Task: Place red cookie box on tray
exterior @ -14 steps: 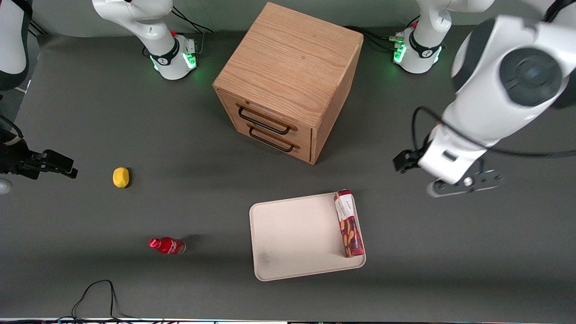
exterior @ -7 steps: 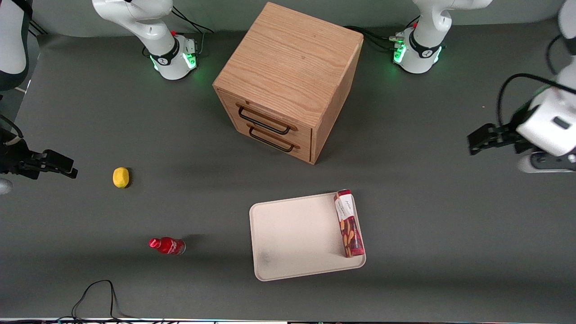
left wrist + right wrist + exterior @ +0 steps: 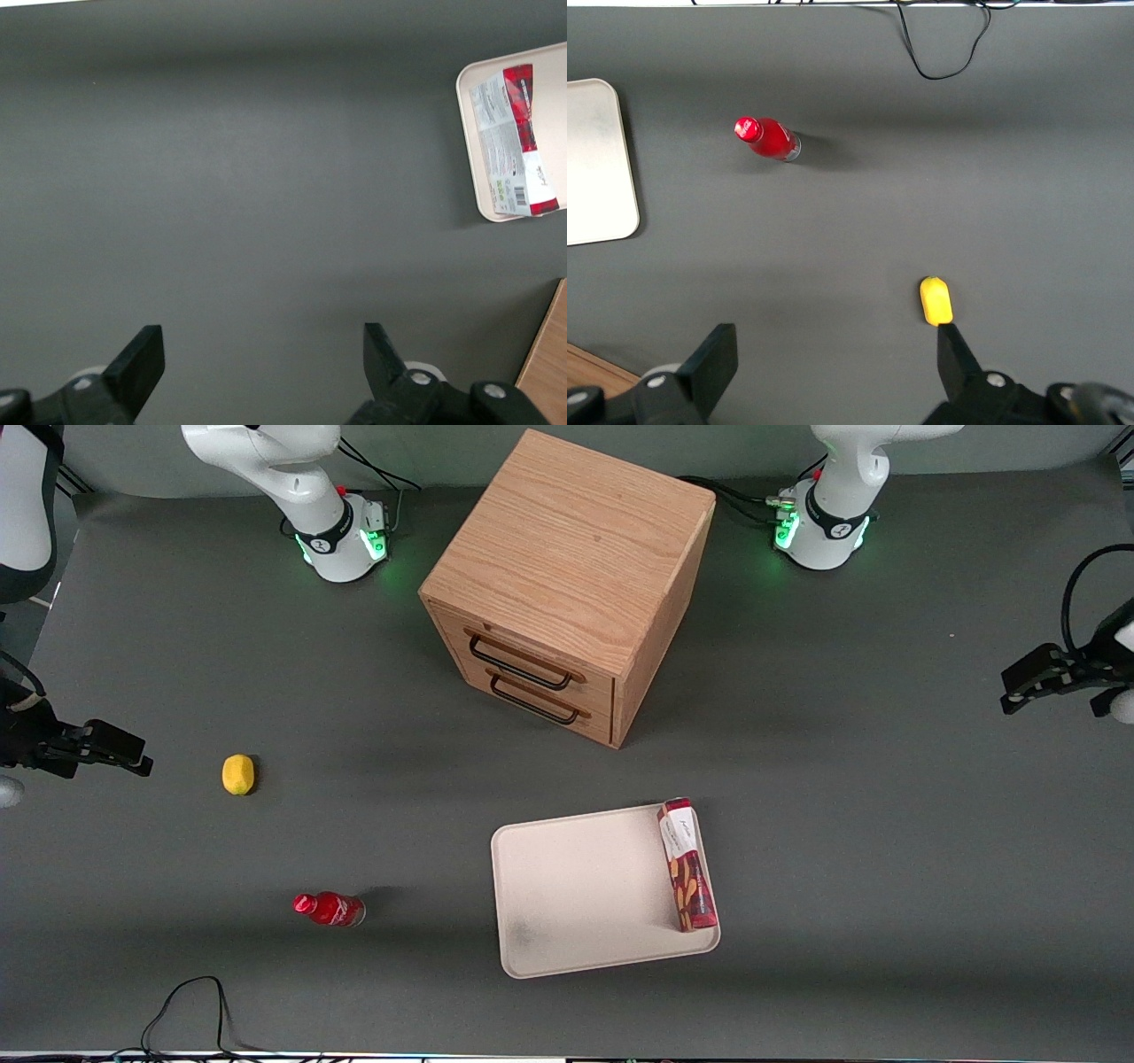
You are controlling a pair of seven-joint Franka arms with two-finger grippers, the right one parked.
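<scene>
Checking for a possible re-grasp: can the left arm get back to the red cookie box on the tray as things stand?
Probably yes. The gripper, open and empty, hangs over bare table toward the working arm's end; nothing stands between it and the red cookie box, which lies exposed along the tray edge.

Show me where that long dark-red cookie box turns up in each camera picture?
Front view: the long dark-red cardboard cookie box lies on the cream-white rectangular tray, along the tray edge toward the working arm's end.
Left wrist view: the box lies on the tray, well away from the open gripper.
Right wrist view: not in it; only a tray corner shows.
Shared landmark: the tray.
</scene>
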